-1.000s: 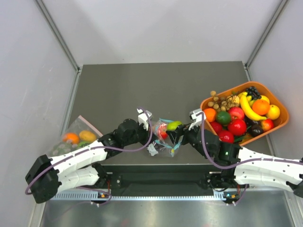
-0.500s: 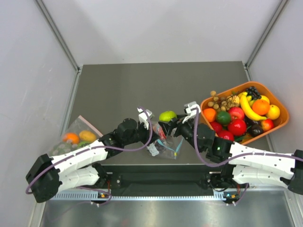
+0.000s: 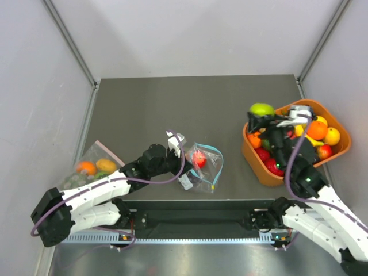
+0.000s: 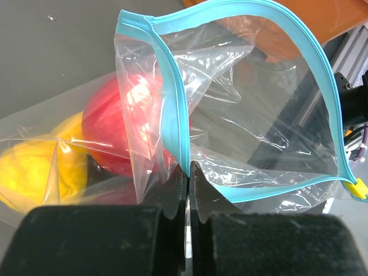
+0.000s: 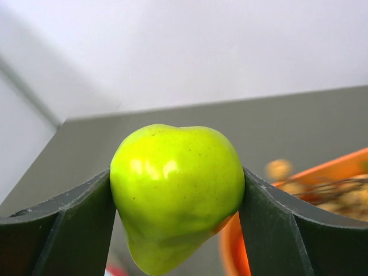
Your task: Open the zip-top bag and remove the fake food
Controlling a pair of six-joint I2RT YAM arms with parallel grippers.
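Observation:
The clear zip-top bag (image 3: pixel 204 164) lies on the dark table near the front, its teal zip strip (image 4: pixel 172 109) gaping wide. My left gripper (image 4: pixel 188 168) is shut on that strip at the bag's near lip (image 3: pixel 183 156). Inside the bag sit a red apple (image 4: pixel 118 126) and a yellow lemon (image 4: pixel 34 172); only the apple (image 3: pixel 199 157) shows from above. My right gripper (image 5: pixel 175 195) is shut on the lime-green fruit (image 5: pixel 175 192), held in the air over the left rim of the orange bowl (image 3: pixel 248 146). From above that green fruit (image 3: pixel 261 109) is the highest thing at the right.
The orange bowl holds several other fruits, among them a banana (image 3: pixel 305 135), oranges and red apples. A second clear bag with a pinkish-red edge strip (image 3: pixel 92 167) lies at the table's left edge with an orange and a yellow fruit inside. White walls enclose the table.
My right gripper has lifted the lime-green fruit out of the bag's mouth and carried it right to the orange bowl's rim. The left gripper has stayed pinching the zip strip.

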